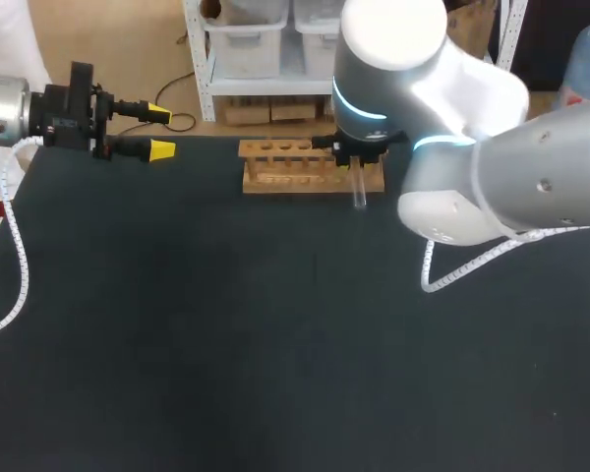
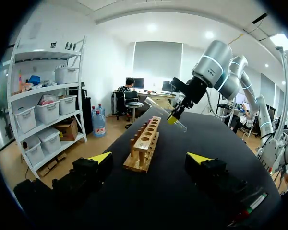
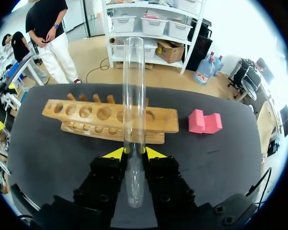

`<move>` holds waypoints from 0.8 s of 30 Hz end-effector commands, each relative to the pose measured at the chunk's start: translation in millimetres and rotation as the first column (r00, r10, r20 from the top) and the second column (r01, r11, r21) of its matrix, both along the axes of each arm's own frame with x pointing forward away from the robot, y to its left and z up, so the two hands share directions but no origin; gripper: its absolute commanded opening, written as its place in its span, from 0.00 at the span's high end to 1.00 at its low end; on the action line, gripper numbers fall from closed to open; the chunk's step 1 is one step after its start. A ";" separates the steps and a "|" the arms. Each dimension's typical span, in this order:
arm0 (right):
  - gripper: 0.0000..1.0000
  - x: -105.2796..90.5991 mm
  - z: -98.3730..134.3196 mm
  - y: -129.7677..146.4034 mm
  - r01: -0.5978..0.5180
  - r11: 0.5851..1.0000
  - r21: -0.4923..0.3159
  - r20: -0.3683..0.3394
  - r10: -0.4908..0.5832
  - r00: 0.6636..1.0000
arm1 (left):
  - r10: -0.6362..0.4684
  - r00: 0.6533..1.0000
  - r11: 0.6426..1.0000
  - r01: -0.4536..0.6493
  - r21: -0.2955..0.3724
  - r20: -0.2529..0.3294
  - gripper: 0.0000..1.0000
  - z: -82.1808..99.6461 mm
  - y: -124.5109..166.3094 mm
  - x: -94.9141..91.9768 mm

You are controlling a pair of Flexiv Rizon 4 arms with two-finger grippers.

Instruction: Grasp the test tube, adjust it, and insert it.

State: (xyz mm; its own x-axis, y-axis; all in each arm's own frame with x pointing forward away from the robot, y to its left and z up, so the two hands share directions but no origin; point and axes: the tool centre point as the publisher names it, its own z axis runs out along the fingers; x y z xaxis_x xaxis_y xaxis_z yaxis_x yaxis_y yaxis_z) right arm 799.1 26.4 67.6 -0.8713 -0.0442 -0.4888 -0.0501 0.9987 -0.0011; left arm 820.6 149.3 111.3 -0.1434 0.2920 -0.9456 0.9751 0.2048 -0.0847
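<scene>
The right gripper [image 3: 134, 152] has its yellow-tipped fingers drawn in narrow, and both press on a clear glass test tube [image 3: 134, 96] from opposite sides. It holds the tube low on its length. Most of the tube reaches out ahead of the fingers and crosses over the light wooden rack with its row of round holes [image 3: 86, 115]. The short end lies back between the black finger bodies.

The left gripper [image 1: 160, 131] is spread wide and holds nothing. It is off to the left of the rack [image 1: 285, 167], well apart from it and clear of the black table [image 1: 226, 344]. In its own wrist view the rack [image 2: 146, 143] stands ahead, between the parted fingers of the gripper [image 2: 150, 158].

From the head view the right arm's wrist hides its fingers. Only a stretch of the tube [image 1: 359, 197] shows, at the near side of the rack's right end. It is faint against the table, and I cannot tell whether it touches the rack.

The left wrist view shows the tube [image 2: 156, 105] tilted in the right gripper [image 2: 173, 117] above the rack's far end, see-through and empty.

A pink block [image 3: 205, 122] lies just beside the rack's end.
</scene>
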 end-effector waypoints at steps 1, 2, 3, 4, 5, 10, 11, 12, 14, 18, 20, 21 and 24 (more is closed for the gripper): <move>1.00 -18.4 20.1 -18.4 0.007 1.000 0.025 0.067 -0.008 0.998 | -0.001 1.000 1.000 0.001 -0.003 0.003 0.00 -1.2 0.5 0.1; 1.00 -19.2 24.1 -20.5 0.013 1.000 0.027 0.077 -0.015 0.997 | -0.001 1.000 1.000 0.001 -0.003 0.003 0.00 -1.2 0.5 0.1; 1.00 -20.0 28.0 -22.3 0.017 0.999 0.026 0.086 -0.020 0.996 | -0.001 1.000 1.000 0.001 -0.003 0.003 0.00 -1.2 0.5 0.1; 1.00 -20.7 31.3 -23.7 0.021 0.999 0.027 0.094 -0.023 0.995 | -0.001 1.000 1.000 0.001 -0.003 0.003 0.00 -1.2 0.5 0.1; 1.00 -21.6 34.9 -25.3 0.025 0.999 0.029 0.104 -0.028 0.994 | -0.001 1.000 1.000 0.001 -0.003 0.003 0.00 -1.2 0.5 0.1; 1.00 -25.0 46.8 -29.4 0.035 0.999 0.030 0.133 -0.039 0.990 | -0.001 1.000 1.000 0.001 -0.003 0.003 0.00 -1.2 0.5 0.1; 1.00 -25.3 47.7 -29.2 0.033 0.999 0.029 0.135 -0.036 0.990 | -0.001 1.000 1.000 0.001 -0.003 0.003 0.00 -1.2 0.5 0.1; 1.00 -25.6 48.2 -29.0 0.030 0.999 0.026 0.135 -0.034 0.990 | -0.001 1.000 1.000 0.001 -0.003 0.003 0.00 -1.2 0.5 0.1; 1.00 -26.7 48.8 -27.9 0.025 1.000 0.018 0.130 -0.028 0.991 | -0.001 1.000 1.000 0.001 -0.003 0.003 0.00 -1.2 0.5 0.1; 1.00 -28.7 50.7 -27.2 0.028 1.000 0.010 0.122 -0.029 0.992 | -0.001 1.000 1.000 0.001 -0.003 0.003 0.00 -1.2 0.5 0.1; 1.00 -28.7 50.7 -27.2 0.028 1.000 0.010 0.122 -0.029 0.992 | -0.001 1.000 1.000 0.001 -0.003 0.003 0.00 -1.2 0.5 0.1; 1.00 -28.7 50.7 -27.2 0.028 1.000 0.010 0.122 -0.029 0.992 | -0.001 1.000 1.000 0.001 -0.003 0.003 0.00 -1.2 0.5 0.1; 1.00 -28.7 50.7 -27.2 0.028 1.000 0.010 0.122 -0.029 0.992 | -0.001 1.000 1.000 0.001 -0.003 0.003 0.00 -1.2 0.5 0.1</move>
State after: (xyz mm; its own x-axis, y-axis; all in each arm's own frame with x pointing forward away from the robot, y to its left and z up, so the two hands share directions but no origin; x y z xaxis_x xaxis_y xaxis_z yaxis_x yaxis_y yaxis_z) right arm 772.2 0.1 119.3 -0.8129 -0.0175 -0.5821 -0.0225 0.9997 0.0014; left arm 820.6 149.3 111.3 -0.1434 0.2920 -0.9456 0.9751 0.2048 -0.0847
